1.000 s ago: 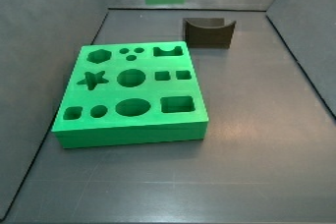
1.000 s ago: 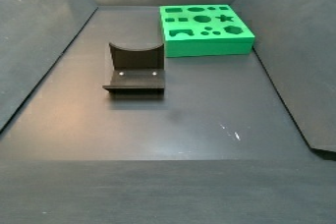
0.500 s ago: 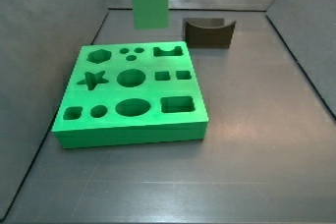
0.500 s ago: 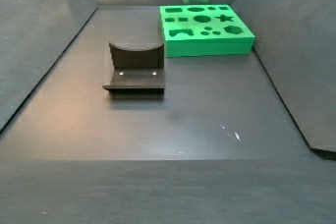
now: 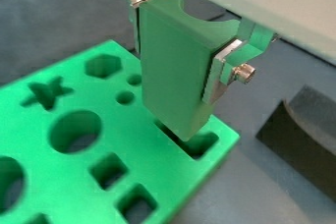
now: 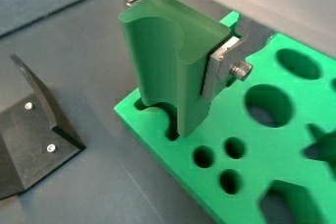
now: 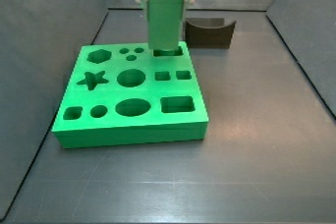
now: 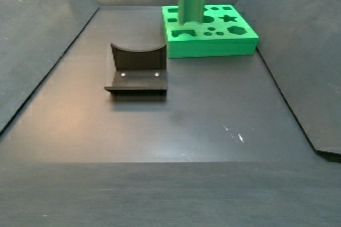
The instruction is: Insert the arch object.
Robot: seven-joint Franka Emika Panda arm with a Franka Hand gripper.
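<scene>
Gripper sits over the corner slot of the green board, and its upper body is blurred and cut off by the frame edge in a side view. The arch piece has its lower end sunk out of sight in that slot. Fixture and board both run off the edges in both wrist views.

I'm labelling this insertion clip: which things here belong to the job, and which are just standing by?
In the job: the arch object, green and upright; the gripper clamped on it; the green board, whose arch hole it meets.
Standing by: the fixture, apart from the board.
</scene>
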